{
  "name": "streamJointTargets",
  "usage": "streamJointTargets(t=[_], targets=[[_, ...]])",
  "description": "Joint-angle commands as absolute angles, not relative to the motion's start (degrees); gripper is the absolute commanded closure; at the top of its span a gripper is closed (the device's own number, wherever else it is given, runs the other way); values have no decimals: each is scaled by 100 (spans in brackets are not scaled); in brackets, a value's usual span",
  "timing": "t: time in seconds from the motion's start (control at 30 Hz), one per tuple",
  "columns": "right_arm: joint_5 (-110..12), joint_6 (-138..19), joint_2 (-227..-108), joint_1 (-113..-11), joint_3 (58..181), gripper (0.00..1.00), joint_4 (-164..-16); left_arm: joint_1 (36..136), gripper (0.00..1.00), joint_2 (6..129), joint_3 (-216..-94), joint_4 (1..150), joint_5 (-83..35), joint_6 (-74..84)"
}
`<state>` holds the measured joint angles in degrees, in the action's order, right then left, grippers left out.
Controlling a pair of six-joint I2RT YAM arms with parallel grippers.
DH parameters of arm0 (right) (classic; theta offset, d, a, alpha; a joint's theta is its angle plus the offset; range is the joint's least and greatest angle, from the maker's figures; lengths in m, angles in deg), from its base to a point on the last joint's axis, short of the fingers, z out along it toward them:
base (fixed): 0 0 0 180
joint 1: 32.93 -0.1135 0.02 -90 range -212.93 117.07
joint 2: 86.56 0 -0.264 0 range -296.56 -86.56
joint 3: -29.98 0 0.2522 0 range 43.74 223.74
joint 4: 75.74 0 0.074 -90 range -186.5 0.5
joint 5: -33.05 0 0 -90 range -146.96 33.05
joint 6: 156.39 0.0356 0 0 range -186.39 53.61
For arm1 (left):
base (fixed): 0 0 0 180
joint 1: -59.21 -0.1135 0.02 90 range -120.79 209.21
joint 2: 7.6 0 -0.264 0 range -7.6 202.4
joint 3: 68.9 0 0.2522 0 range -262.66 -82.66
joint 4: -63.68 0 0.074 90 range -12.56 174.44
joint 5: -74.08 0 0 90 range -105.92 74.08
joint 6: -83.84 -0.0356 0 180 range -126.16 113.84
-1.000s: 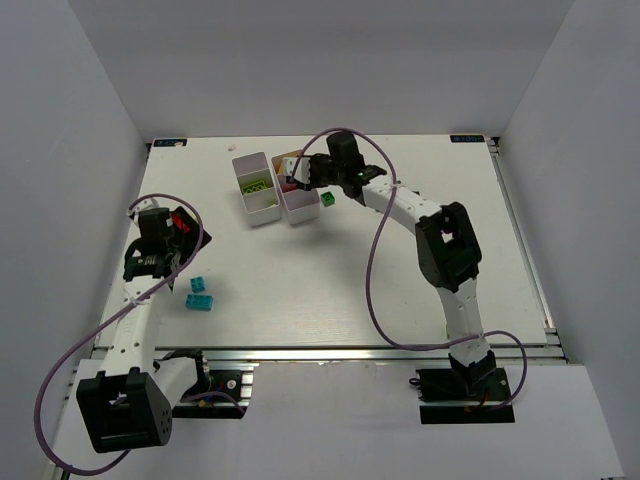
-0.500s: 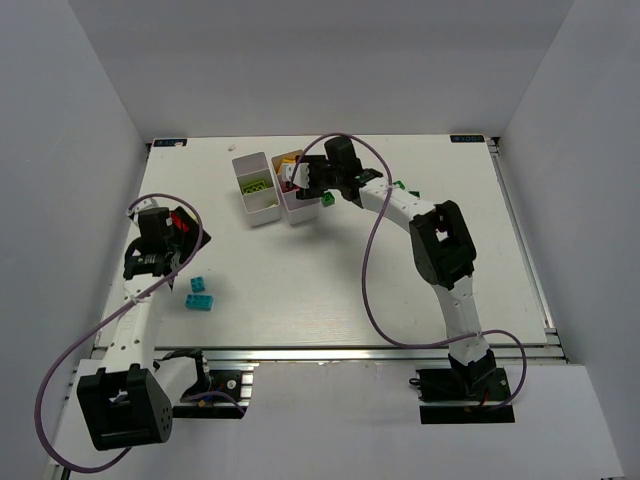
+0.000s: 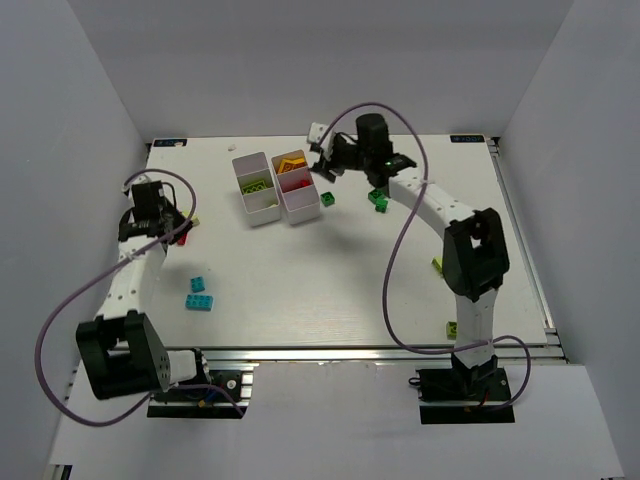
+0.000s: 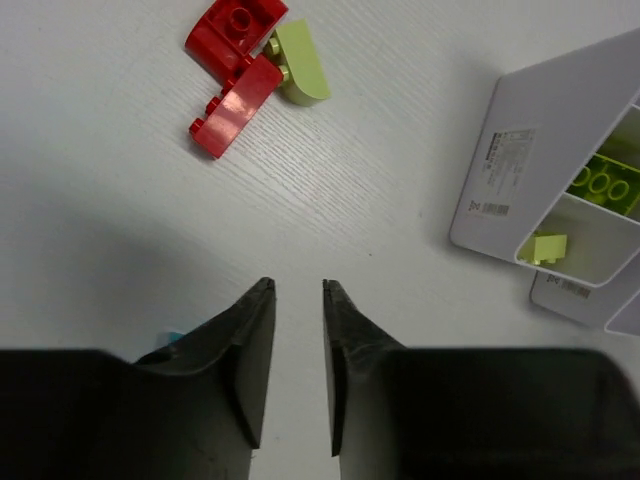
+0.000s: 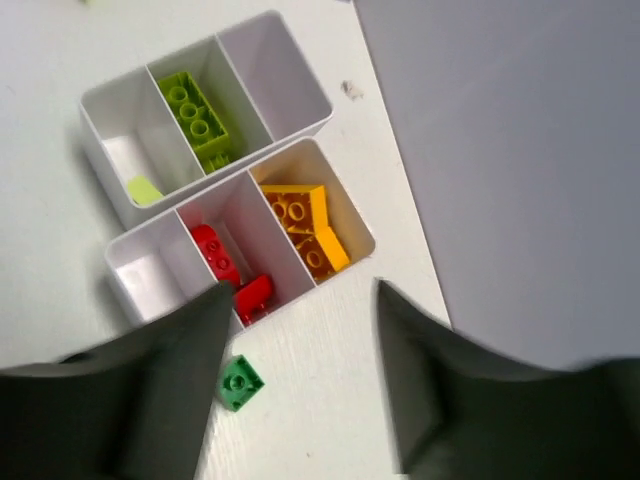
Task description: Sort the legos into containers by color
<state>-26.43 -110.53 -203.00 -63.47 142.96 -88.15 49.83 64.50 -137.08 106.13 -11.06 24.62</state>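
The left jaws are almost shut with nothing between them, well above the white tabletop (image 4: pixel 110 190). Just past them lie two red plastic bricks (image 4: pixel 235 100), touching a pale lime rounded brick (image 4: pixel 302 75). The right jaws are spread wide and hold nothing, high above two white plastic trays (image 5: pixel 285 75) with three boxes each. One tray holds a lime green brick (image 5: pixel 200 115). The other holds more red bricks (image 5: pixel 213 250) in its middle box and yellow and orange bricks (image 5: pixel 305 228) in an end box. A small dark green brick (image 5: pixel 238 385) sits just beside it.

text: none legible | label (image 4: pixel 497 185) on tray (image 4: pixel 560 125): too small
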Motion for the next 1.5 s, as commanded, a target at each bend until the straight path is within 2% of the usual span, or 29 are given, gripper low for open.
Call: streamJointTargets(t=[0.0, 0.1, 0.13, 0.27, 0.43, 0.87, 0.9, 1.03, 1.2, 1.47], targets=[[-1242, -9848, -19687, -5921, 14343, 43, -9306, 4788, 62, 7052, -14468, 10899, -1240, 2048], [-722, -10047, -19231, -5894, 13834, 65, -9521, 4726, 41, 7834, -15128, 11321, -1179, 1530], [-660, -10127, -19090, -5885, 13379, 66, -9504, 4726, 34, 8010, -15270, 11426, -1153, 1293], [-633, -10119, -18536, -5859, 12479, 56, -9363, 4726, 29, 8810, -15719, 11752, -951, 729], [-580, -10014, -18307, -5684, 12083, 53, -9328, 4717, 29, 9514, -15886, 11472, -731, 281], [-554, -9627, -18263, -5446, 12056, 53, -9266, 4717, 38, 10402, -16150, 10979, -712, -282], [-563, -9618, -18254, -5446, 12056, 53, -9275, 4726, 46, 10429, -16168, 10953, -791, -308], [-580, -9592, -18254, -5455, 12074, 53, -9310, 4717, 63, 10561, -16159, 10962, -994, -300], [-571, -9557, -18219, -5446, 12082, 53, -9363, 4726, 73, 10053, -15755, 10733, -1309, -142], [-589, -9565, -18157, -5455, 12047, 54, -9398, 4902, 76, 8418, -14657, 10276, -2935, 587]])
